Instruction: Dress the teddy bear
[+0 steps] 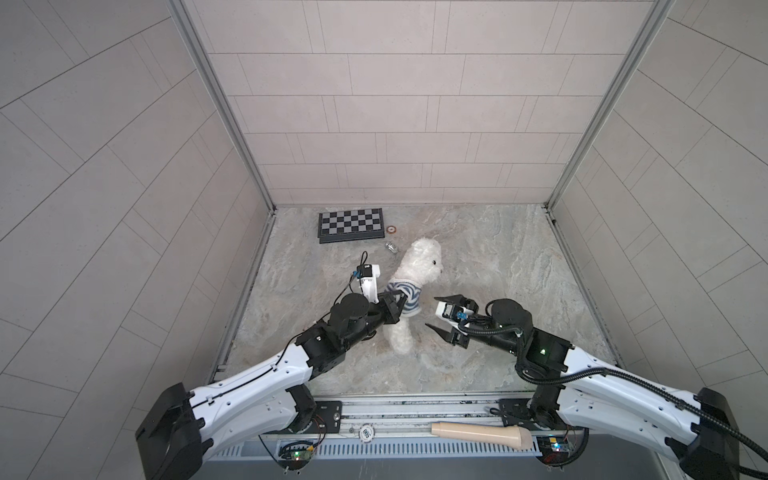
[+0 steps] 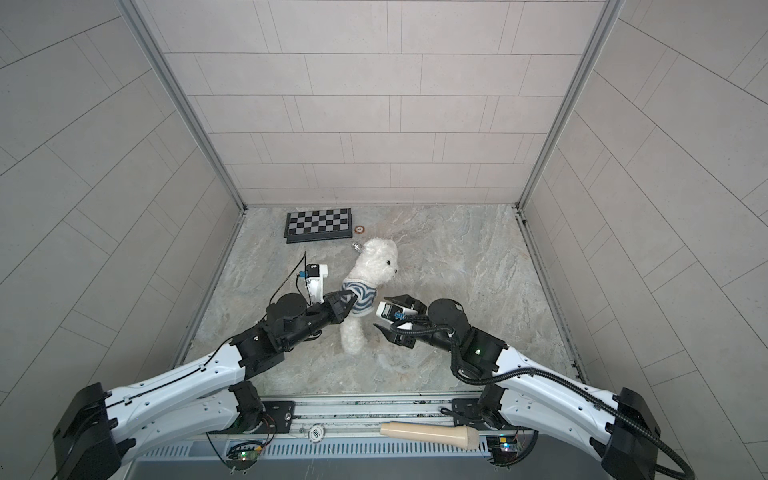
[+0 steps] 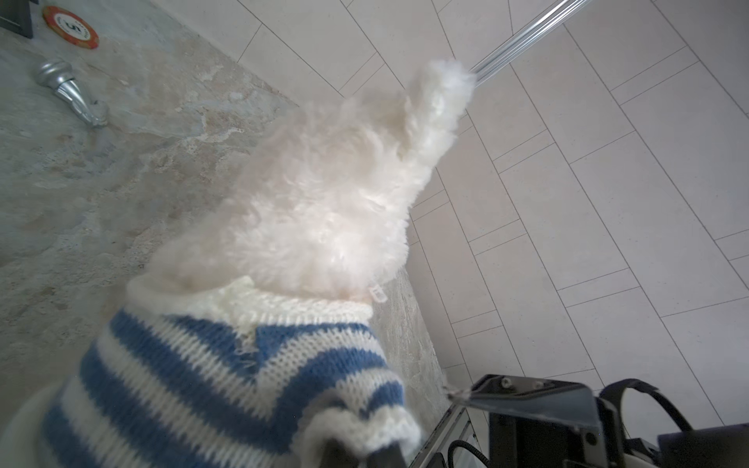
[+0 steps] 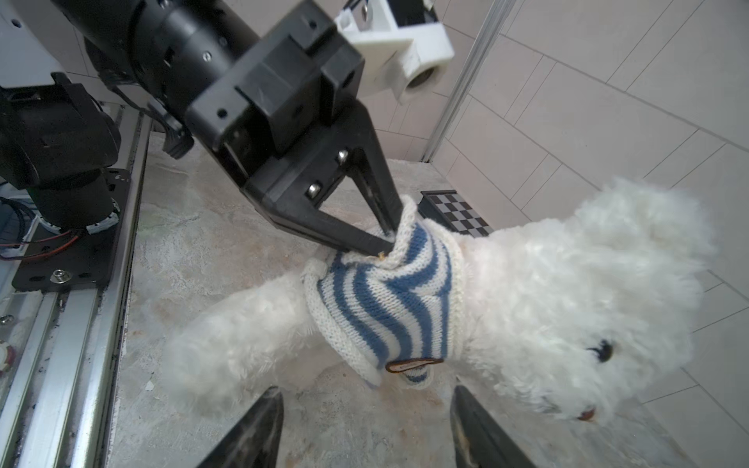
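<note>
I am clamping my left claw (image 4: pixel 385 241) on the striped sweater (image 4: pixel 389 300) worn by the teddy bear (image 4: pixel 567 283), right claw (image 4: pixel 367 393) gaping nearby; next, probably gripping the opposite hem and tugging down

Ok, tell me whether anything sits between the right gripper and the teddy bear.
Nothing visible does. The right gripper stands open, facing the striped sweater on the teddy bear, with only bare tabletop between. The left gripper pinches the sweater's edge from the far side.

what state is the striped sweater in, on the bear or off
On: the striped sweater wraps the torso of the teddy bear, bunched below the head. The left gripper pinches its edge. Arms in sleeves: cannot tell.
</note>
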